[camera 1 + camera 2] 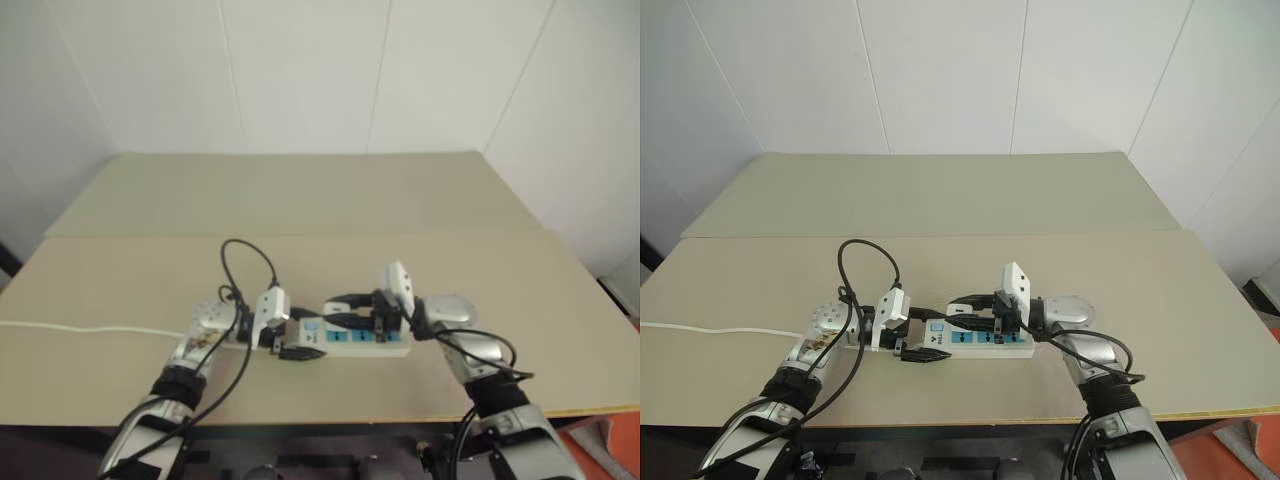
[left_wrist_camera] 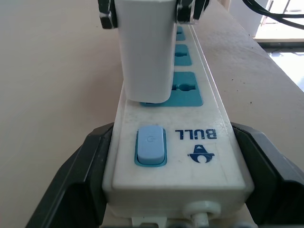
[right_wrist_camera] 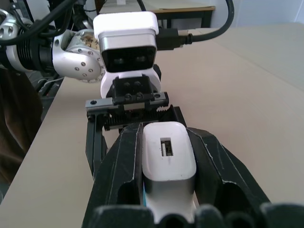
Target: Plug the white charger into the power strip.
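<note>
White wall panels stand behind a beige tabletop (image 1: 1060, 290), and near its front edge lies the power strip (image 1: 975, 342), a long white bar with blue socket panels. At the strip's switch end, the left tool (image 1: 262, 343) is clamped on the strip, one black finger (image 2: 71, 180) pressed against each long side, just beside the pale blue rocker switch (image 2: 151, 144) and the printed brand mark. A thin white cord (image 1: 715, 331) runs from that same end away across the tabletop toward its left edge. Over the strip, the right tool (image 3: 168, 156) is closed tightly around the white charger (image 3: 167, 156), whose end face with a small slot points up. From the switch end, the charger (image 2: 146, 47) stands upright above the blue socket panel nearest the switch, its lower end touching or just above that panel; I cannot tell which.
</note>
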You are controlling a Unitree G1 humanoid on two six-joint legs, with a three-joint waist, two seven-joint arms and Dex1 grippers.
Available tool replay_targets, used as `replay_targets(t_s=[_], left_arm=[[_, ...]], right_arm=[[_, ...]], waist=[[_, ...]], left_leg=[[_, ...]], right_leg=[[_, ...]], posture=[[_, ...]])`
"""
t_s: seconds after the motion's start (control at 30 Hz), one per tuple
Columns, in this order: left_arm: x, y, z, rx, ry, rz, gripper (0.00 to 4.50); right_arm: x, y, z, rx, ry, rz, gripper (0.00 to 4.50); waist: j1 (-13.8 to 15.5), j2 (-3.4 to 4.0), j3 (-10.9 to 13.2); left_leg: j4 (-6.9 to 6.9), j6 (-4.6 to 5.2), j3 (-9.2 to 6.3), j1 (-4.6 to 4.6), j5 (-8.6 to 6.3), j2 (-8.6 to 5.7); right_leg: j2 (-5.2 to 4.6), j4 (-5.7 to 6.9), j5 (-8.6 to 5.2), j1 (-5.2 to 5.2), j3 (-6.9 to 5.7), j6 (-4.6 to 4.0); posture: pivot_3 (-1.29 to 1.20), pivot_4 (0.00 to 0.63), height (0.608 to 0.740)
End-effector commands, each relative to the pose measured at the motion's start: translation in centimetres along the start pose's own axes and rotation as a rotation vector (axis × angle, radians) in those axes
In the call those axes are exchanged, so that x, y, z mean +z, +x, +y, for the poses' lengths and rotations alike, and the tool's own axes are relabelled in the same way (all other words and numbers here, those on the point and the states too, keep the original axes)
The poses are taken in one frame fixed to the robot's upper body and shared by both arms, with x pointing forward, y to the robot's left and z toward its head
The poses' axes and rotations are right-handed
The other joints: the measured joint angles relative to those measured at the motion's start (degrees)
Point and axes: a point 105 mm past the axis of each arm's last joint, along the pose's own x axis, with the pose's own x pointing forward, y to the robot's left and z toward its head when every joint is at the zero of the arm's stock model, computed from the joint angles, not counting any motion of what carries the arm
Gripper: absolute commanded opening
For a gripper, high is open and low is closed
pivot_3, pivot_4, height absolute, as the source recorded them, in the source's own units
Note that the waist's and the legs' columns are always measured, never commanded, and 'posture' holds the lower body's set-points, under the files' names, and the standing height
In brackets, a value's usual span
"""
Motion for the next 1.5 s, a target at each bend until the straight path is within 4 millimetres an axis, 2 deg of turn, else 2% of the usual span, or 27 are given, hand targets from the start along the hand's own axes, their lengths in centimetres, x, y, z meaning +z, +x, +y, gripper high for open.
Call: replay_targets(t_s=[0.03,0.23,0.43,0.63,0.8,1.13,1.23,1.4,1.5], left_arm=[[-2.0,-0.6,-1.2,-0.036,-0.051,0.077,3.28],[-2.0,-0.5,-1.2,-0.042,-0.051,0.079,3.28],[-2.0,-0.3,-1.3,-0.048,-0.05,0.077,3.28],[-2.0,-0.4,-1.3,-0.044,-0.05,0.077,3.28],[-2.0,-0.4,-1.4,-0.041,-0.049,0.074,3.28],[-2.1,-1.1,-1.4,-0.03,-0.052,0.088,3.28],[-2.1,-1.1,-1.4,-0.028,-0.051,0.089,3.28],[-1.9,-1.0,-1.3,-0.023,-0.047,0.084,3.28],[-2.0,-1.0,-1.5,-0.022,-0.047,0.083,3.28]], right_arm=[[-2.8,-1.9,0.1,-0.027,0.045,0.121,1.23],[-2.8,-1.6,0.3,0.002,0.024,0.139,1.23],[-2.3,0.2,0.8,0.061,0.007,0.132,1.23],[-3.3,1.4,1.4,0.116,0.018,0.164,1.23],[-4.3,1.0,1.6,0.125,0.027,0.192,1.23],[-6.4,-1.2,0.9,0.073,0.072,0.264,1.23],[-6.3,-0.8,0.8,0.082,0.071,0.26,1.23],[-5.1,1.1,0.9,0.12,0.062,0.21,1.23],[-5.4,1.4,1.4,0.148,0.06,0.225,1.23]], waist=[[0.0,-0.01,0.0],[0.0,-0.01,0.0],[-0.1,-0.01,0.0],[-0.3,-0.02,-0.1],[-0.6,-0.02,-0.1],[-0.7,-0.06,-0.1],[-0.8,-0.09,-0.2],[-1.2,-0.11,-0.2],[-1.4,-0.09,-0.2]], left_leg=[[-0.01,0.0,0.0,0.02,0.0,0.0],[-0.02,0.0,0.0,0.07,0.0,0.0],[-0.05,0.0,0.0,0.19,0.0,0.01],[-0.16,0.0,0.0,0.39,0.0,0.02],[-0.49,0.0,0.07,1.01,0.0,0.03],[-0.53,0.0,0.08,1.06,0.0,0.04],[-0.53,0.0,0.08,1.08,0.0,0.04],[-0.54,0.0,0.07,1.11,0.0,0.05],[-0.55,0.0,0.06,1.12,0.0,0.06]], right_leg=[[0.0,0.0,-0.01,0.01,0.0,-0.01],[0.0,-0.03,-0.01,0.07,0.0,-0.01],[0.0,-0.04,-0.02,0.19,0.0,-0.02],[0.02,-0.05,-0.04,0.35,0.0,-0.05],[0.02,-0.08,-0.16,0.79,0.05,-0.14],[0.02,-0.07,-0.18,0.81,0.08,-0.15],[0.02,-0.07,-0.18,0.82,0.09,-0.15],[0.03,-0.05,-0.18,0.83,0.09,-0.16],[0.04,-0.03,-0.18,0.83,0.09,-0.16]], posture=[[0.0,0.15,0.74],[0.0,0.15,0.74],[0.0,0.15,0.74],[0.0,0.15,0.74],[0.0,0.15,0.74],[0.0,0.15,0.74],[0.0,0.15,0.74],[0.0,0.15,0.74],[0.0,0.15,0.74]])
